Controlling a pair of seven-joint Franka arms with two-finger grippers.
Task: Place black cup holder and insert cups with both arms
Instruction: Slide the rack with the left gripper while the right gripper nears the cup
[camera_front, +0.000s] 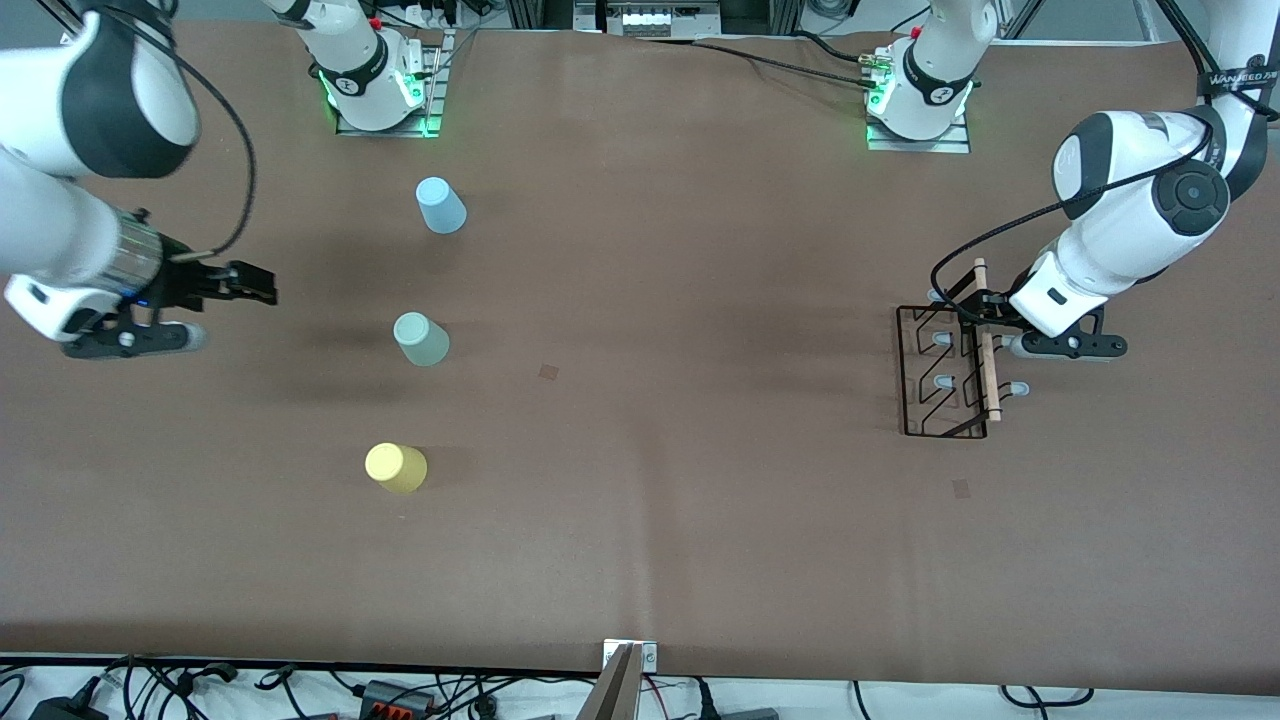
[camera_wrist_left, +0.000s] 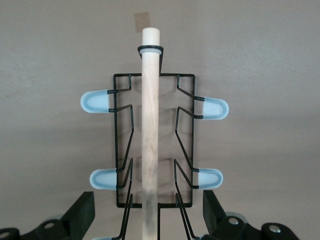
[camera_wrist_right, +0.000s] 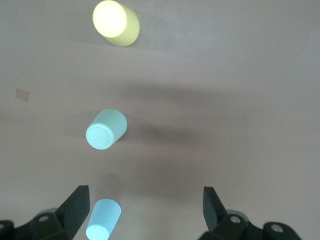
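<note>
The black cup holder (camera_front: 945, 375) stands on the brown table at the left arm's end, with its wooden rod (camera_front: 988, 345) on top and its pale-tipped prongs sticking out sideways. My left gripper (camera_front: 985, 315) is open above the rod. In the left wrist view the fingers (camera_wrist_left: 82, 215) straddle the rack (camera_wrist_left: 187, 150) and rod (camera_wrist_left: 150, 125) without touching them. The light blue cup (camera_front: 440, 205), mint cup (camera_front: 421, 338) and yellow cup (camera_front: 396, 467) stand in a row toward the right arm's end. My right gripper (camera_front: 250, 285) is open and empty in the air beside that row.
The right wrist view shows the yellow cup (camera_wrist_right: 115, 22), the mint cup (camera_wrist_right: 105, 129) and the blue cup (camera_wrist_right: 103, 220) on bare table, well below the open right gripper (camera_wrist_right: 145, 210). Small tape marks (camera_front: 549, 372) (camera_front: 961, 488) lie on the table. Cables run along the edge nearest the front camera.
</note>
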